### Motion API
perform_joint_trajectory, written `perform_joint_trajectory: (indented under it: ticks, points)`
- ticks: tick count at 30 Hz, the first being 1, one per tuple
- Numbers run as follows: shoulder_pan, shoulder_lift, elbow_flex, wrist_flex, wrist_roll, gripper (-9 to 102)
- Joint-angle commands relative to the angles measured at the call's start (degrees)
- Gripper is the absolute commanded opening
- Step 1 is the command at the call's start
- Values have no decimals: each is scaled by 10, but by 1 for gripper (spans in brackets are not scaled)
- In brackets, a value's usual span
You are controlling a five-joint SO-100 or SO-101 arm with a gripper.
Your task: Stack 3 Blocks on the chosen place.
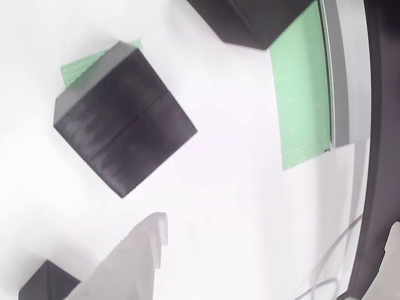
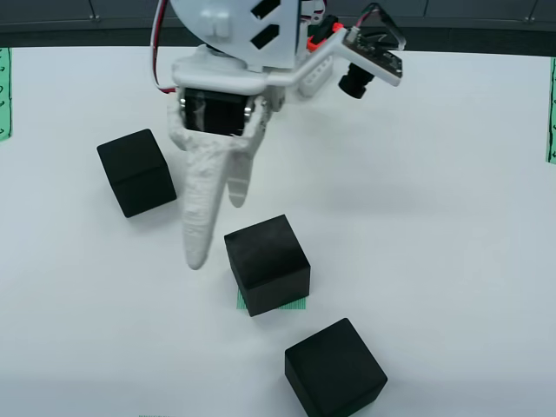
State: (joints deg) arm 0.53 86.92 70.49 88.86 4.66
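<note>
Three black blocks show in the overhead view. One block [image 2: 267, 263] sits on the green striped chosen place [image 2: 276, 306], which peeks out at its front edge. A second block [image 2: 136, 171] lies up and to the left, and a third [image 2: 334, 367] lies near the front. My white gripper [image 2: 215, 232] hangs open and holds nothing. Its long finger [image 2: 195, 252] ends just left of the middle block. In the wrist view that block [image 1: 125, 119] covers most of the patch [image 1: 78, 67], and one white finger [image 1: 134, 256] rises from below.
A long green striped strip [image 1: 303, 87] with a grey rail [image 1: 342, 75] runs down the right of the wrist view. The table's dark back edge [image 2: 452, 35] crosses the top of the overhead view. Bare white tabletop [image 2: 452, 217] spreads to the right.
</note>
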Motion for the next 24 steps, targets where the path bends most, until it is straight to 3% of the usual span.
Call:
perform_joint_trajectory:
  ticks: [1,7,14,24]
  points:
    - [-35,12,-40,-18,4,45]
    - [-59,-37,-81,-29,-8,45]
    - [-93,-138,-128,-58,-94,42]
    - [-98,-249,-247,-35,-261,40]
